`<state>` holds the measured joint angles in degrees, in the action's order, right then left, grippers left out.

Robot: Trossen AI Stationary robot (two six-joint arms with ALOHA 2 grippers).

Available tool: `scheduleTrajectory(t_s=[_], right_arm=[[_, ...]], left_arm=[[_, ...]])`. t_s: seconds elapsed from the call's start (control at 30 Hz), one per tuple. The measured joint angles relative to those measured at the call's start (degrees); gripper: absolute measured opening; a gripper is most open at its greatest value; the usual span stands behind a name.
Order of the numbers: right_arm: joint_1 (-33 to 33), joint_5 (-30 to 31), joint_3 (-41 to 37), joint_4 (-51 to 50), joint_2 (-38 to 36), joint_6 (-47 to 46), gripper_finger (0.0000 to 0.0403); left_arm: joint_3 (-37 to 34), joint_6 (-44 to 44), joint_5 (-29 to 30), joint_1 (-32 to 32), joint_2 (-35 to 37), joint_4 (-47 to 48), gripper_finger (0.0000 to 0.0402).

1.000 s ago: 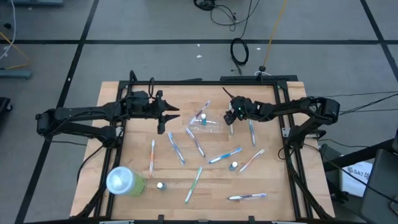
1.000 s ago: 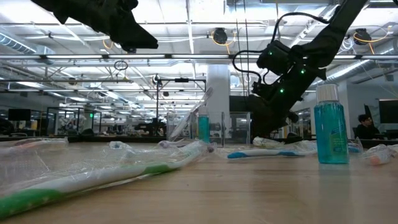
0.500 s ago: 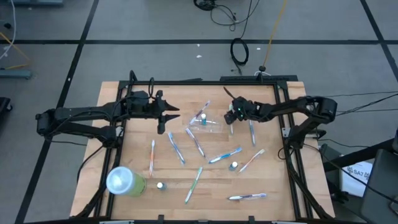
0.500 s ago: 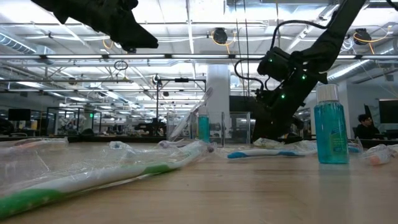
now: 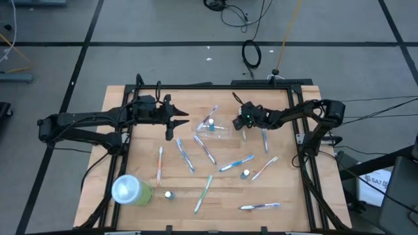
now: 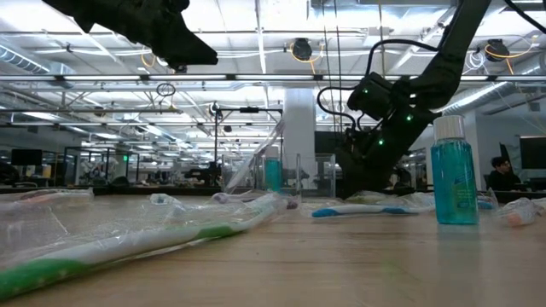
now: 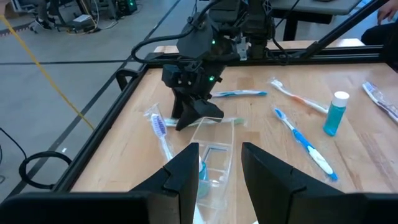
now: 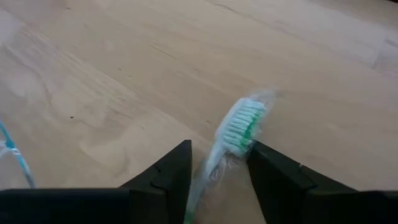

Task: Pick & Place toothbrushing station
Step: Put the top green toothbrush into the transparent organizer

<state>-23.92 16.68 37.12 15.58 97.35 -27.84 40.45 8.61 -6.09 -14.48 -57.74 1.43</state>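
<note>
A clear plastic cup stands upright at the table's far middle, with a toothbrush leaning out of it and a blue tube inside; it also shows in the low view. My right gripper is just right of the cup and low over the table. It is closing on a green-bristled toothbrush in a clear wrapper. My left gripper hangs open and empty left of the cup, well above the table. My right gripper has the wrapped toothbrush's handle, just behind the head, between its two fingers, not yet pinched. The fingers slant down from the table's right. The bristle head sticks out past the fingertips, close over the wood. I cannot tell whether it touches the table.
Several wrapped toothbrushes lie loose on the wood, among them a blue one, a green one and a pink one. Small white-capped tubes stand among them. A lime-green tumbler lies at the near left.
My right gripper has gone down and toward the table's left, closer to the clear cup, and is closing on the green toothbrush.
</note>
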Motion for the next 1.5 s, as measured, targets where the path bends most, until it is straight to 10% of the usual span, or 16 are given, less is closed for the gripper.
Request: scheduleTrajectory(t_s=[0.43,0.87,1.13,1.5], right_arm=[[-1.6,1.9,-0.4,-1.1,-2.9,4.7,0.0010],[1.4,2.4,-0.3,0.4,-22.3,9.6,0.0005],[12.3,2.5,-0.2,23.4,-26.6,23.5,0.0004],[18.0,2.7,-0.2,56.9,-6.9,31.6,0.0004]], left_arm=[[0.0,-0.5,0.0,0.0,0.0,0.1,0.0129],[0.0,-1.3,0.0,0.0,0.0,0.0,0.0129],[0.0,-1.5,0.0,0.0,0.0,-2.0,0.0129],[0.0,-1.4,0.0,0.0,0.0,-2.9,0.0129]])
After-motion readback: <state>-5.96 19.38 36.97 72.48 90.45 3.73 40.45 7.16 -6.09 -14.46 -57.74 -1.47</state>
